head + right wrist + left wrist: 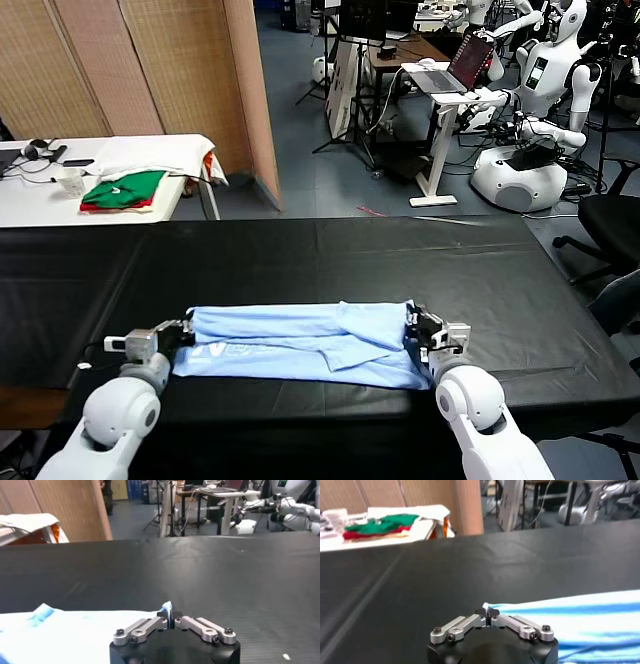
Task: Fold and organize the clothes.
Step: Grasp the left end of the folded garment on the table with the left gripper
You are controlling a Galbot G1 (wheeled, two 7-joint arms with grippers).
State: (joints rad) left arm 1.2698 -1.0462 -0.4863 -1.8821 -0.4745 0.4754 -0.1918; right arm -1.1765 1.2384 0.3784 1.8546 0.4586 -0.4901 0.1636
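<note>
Black-covered table [300, 250], light-blue T-shirt [300, 345] folded into a long band along its near edge.

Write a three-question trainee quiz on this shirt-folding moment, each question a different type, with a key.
1. True or false: the light-blue T-shirt lies as a long band across the black table.
2. Multiple choice: the left gripper is A) open above the shirt, B) shut on the shirt's edge, C) parked off the table.
3. Fill in: the right gripper pinches the shirt at its ___ end, as the robot sees it.

Key: 1 true; 2 B; 3 right. In each wrist view the fingertips meet on a bit of blue fabric. The green-and-red garments sit apart on the white table behind.
</note>
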